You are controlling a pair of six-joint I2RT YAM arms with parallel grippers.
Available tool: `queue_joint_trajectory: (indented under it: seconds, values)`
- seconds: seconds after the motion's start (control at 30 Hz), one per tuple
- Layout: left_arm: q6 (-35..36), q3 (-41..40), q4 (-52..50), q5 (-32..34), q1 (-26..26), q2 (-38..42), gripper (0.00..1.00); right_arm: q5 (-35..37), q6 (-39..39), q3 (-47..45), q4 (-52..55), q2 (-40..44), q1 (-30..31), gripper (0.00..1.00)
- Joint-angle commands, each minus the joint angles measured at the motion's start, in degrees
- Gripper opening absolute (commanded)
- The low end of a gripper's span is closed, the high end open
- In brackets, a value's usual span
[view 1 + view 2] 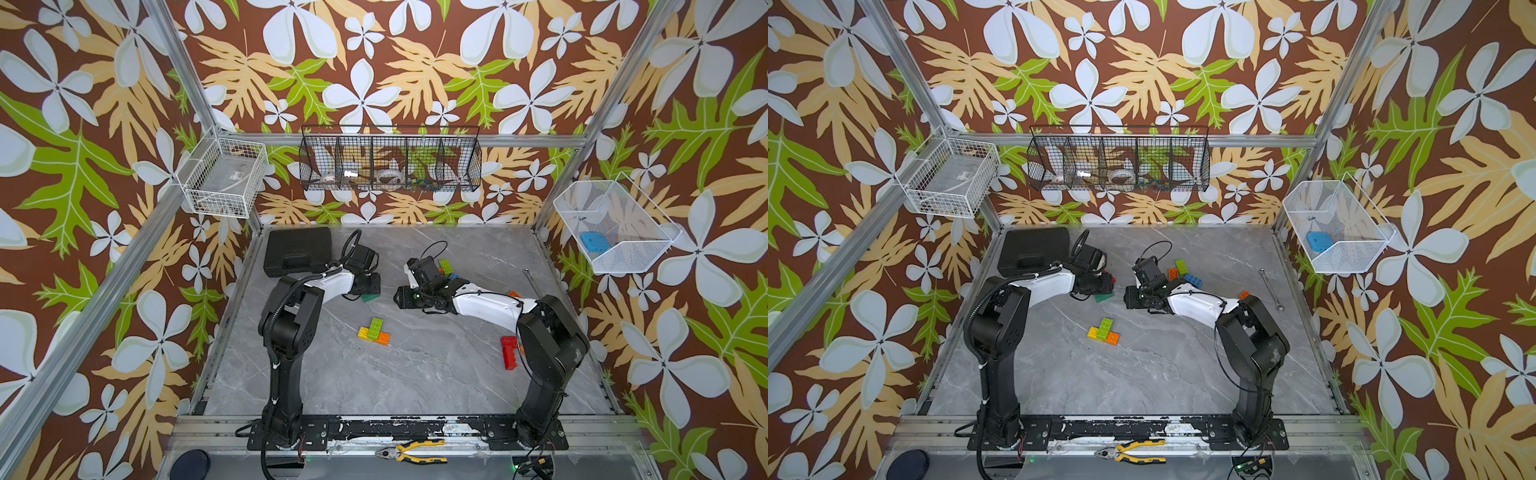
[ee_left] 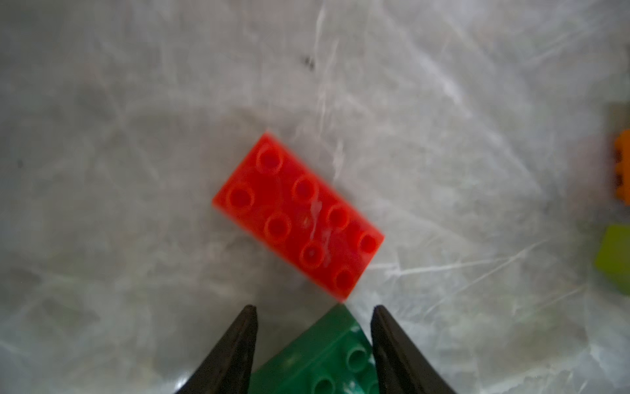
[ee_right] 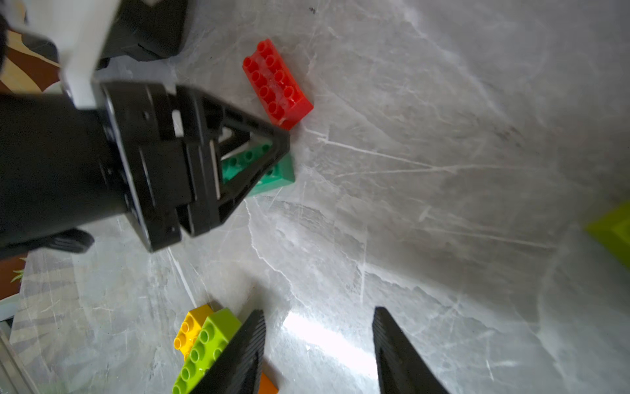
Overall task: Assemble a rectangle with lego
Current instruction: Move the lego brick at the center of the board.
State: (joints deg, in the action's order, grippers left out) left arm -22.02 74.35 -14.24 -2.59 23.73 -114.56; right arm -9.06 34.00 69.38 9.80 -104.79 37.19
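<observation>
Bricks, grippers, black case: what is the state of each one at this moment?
Left gripper, around the dark green brick; grip unclear.
Right gripper, open, empty.
Dark green brick, studs up.
Red brick, loose, studs up.
Lime brick, stacked on a yellow brick and an orange brick.
Black case, shut.

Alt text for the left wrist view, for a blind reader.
A dark green brick sits between the fingers of the left gripper; whether it is clamped is unclear. Beyond its corner a red eight-stud brick lies studs up on the grey marbled table.
</observation>
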Motion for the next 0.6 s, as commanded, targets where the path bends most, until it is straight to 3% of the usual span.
queue_joint_trajectory:
  seconds: [0.0,0.27,0.37,0.57]
  values:
    - [-2.7,-5.4,2.3,-2.9,1.0,3.5,0.56,0.4,-0.6,-0.3,-1.1,0.1,0.1,0.51]
    - [-5.6,-13.5,4.1,-2.4,4.0,10.7,0.56,-1.3,-0.6,0.5,-2.0,-1.3,0.1,0.51]
    - [-1.5,-12.3,-0.1,2.3,4.0,11.8,0.58,-1.7,-0.6,-0.5,-2.4,-0.9,0.2,0.51]
    - [3.4,-6.0,-8.6,5.1,6.1,7.0,0.58,-1.8,-0.3,-2.1,-3.3,-0.8,0.2,0.51]
